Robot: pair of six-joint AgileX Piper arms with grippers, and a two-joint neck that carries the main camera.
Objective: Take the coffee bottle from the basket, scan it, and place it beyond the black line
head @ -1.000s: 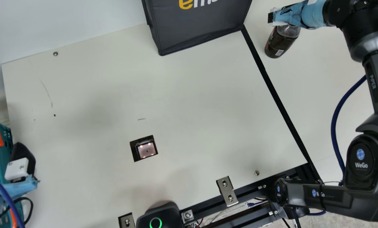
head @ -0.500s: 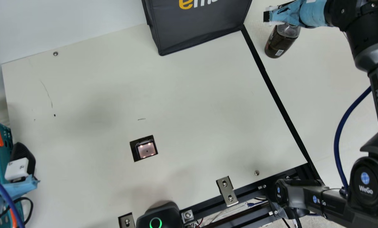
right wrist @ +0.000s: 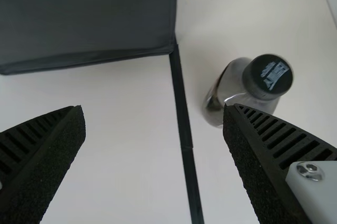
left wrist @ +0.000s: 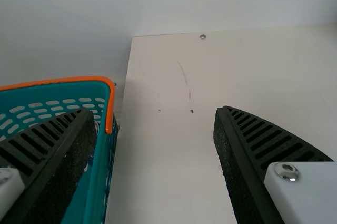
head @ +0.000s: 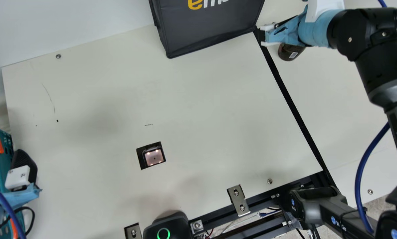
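Plainly, the coffee bottle point(right wrist: 246, 88) stands past the black line point(right wrist: 183, 113), likely because that is where it must end up; the right gripper point(right wrist: 152, 109) is spread wide near it, holding nothing, so it can go off without a bump; the left gripper point(left wrist: 152, 112) is spread wide too, by the basket point(left wrist: 109, 100), with 0 things held.
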